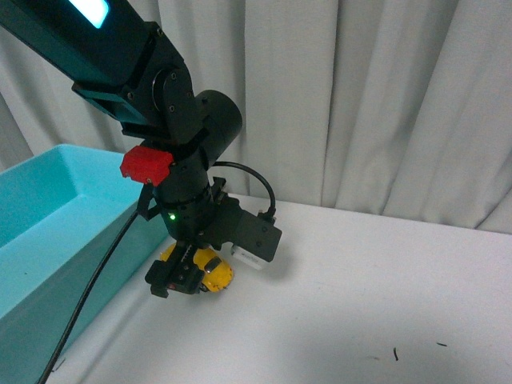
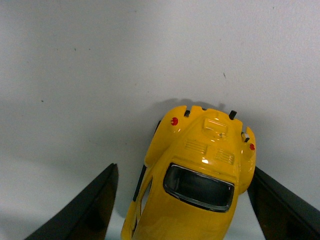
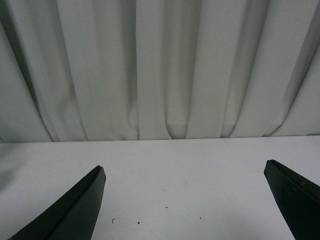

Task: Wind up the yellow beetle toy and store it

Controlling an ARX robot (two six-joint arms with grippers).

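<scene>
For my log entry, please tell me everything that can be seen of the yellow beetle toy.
The yellow beetle toy is a small glossy car with a dark rear window, ribbed engine lid and two red tail lights. It looks like painted metal or plastic. It rests upright on the white table near the teal box, between the open fingers of the left end effector; one finger seems to touch its side, the other stands apart.
</scene>
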